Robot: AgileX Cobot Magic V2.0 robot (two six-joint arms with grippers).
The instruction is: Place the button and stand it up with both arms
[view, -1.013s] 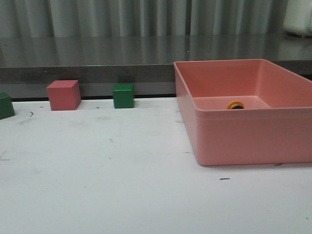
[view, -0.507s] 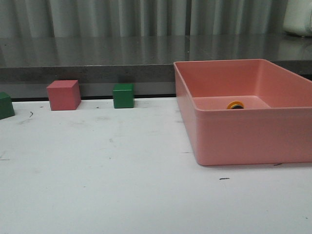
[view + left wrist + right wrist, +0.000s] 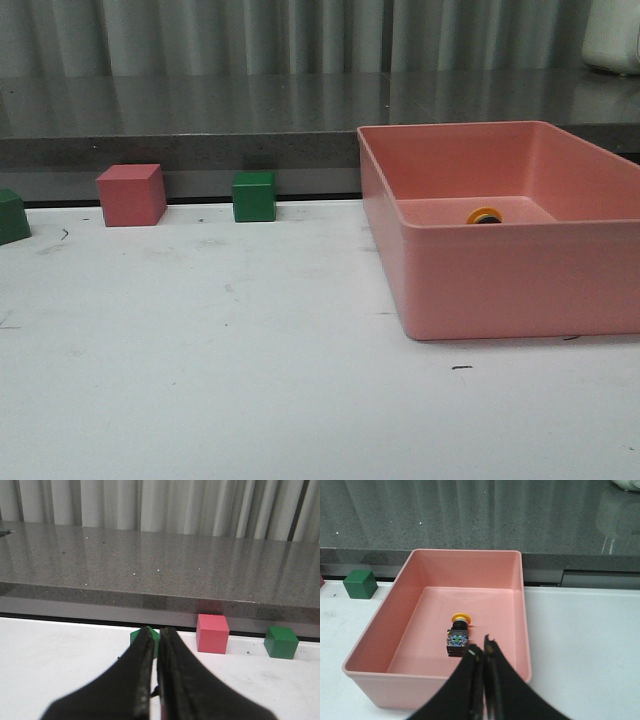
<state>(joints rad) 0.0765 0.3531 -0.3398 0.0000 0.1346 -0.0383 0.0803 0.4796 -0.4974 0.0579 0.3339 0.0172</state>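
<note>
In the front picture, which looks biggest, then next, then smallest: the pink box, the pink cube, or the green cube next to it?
1. Pink box
2. Pink cube
3. Green cube

The box is also nearer the camera.

Lab bench: white table (image 3: 250, 380); grey counter (image 3: 250, 120); curtain (image 3: 300, 35).

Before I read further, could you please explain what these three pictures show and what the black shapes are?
A two-armed robot took them. One camera looks forward over a white table; the other two ride on the wrists. The black shapes are the left pincer and the right pincer, both shut and holding nothing. A pink bin stands on the table; the button lies on its side inside, yellow cap toward the far wall. Along the far edge sit a pink cube and two green cubes.
</note>
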